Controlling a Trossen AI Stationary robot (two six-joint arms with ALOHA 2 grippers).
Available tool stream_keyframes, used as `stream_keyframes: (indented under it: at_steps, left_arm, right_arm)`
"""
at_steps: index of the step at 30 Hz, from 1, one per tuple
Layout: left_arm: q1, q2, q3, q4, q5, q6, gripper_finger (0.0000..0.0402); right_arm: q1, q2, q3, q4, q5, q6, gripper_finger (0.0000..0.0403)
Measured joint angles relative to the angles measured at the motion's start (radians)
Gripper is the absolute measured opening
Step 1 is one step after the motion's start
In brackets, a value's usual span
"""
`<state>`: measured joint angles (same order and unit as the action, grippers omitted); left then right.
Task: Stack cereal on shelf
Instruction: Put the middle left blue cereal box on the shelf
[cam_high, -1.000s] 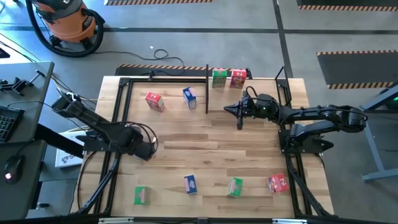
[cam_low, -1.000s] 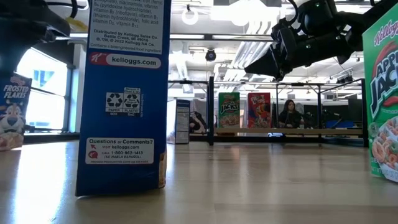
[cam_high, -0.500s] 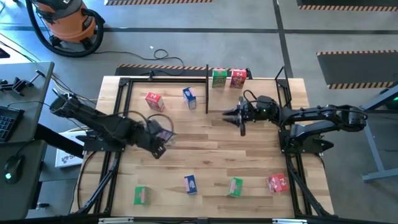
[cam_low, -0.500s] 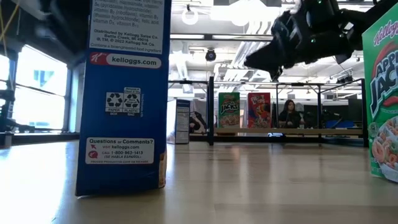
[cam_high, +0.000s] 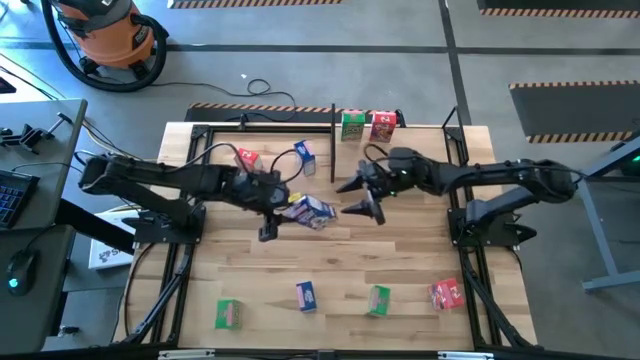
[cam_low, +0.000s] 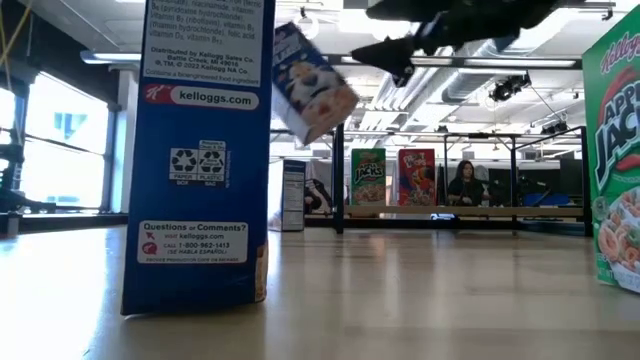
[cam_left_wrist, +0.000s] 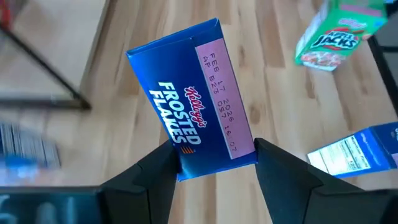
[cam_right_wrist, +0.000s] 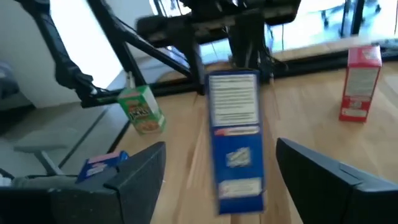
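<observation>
Above mid-table, left gripper clamping blue cereal box, its lower end hidden; right gripper spread.

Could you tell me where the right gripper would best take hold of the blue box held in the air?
Probably the free end of the blue box, approached from the right arm's side: the left gripper clamps its other end, and the free end points toward the open right gripper.
</observation>
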<state>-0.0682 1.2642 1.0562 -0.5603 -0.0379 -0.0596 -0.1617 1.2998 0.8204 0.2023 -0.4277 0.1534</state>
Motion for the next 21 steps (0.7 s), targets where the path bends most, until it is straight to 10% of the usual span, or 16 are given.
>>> stream_keyframes:
  at_steps: [21]
  left_arm:
    - [0.007,0.001,0.066,-0.041,0.061,0.245,0.0183]
  right_arm:
    - [0.040,0.309,0.396,-0.189,-0.084,0.030,0.0296]
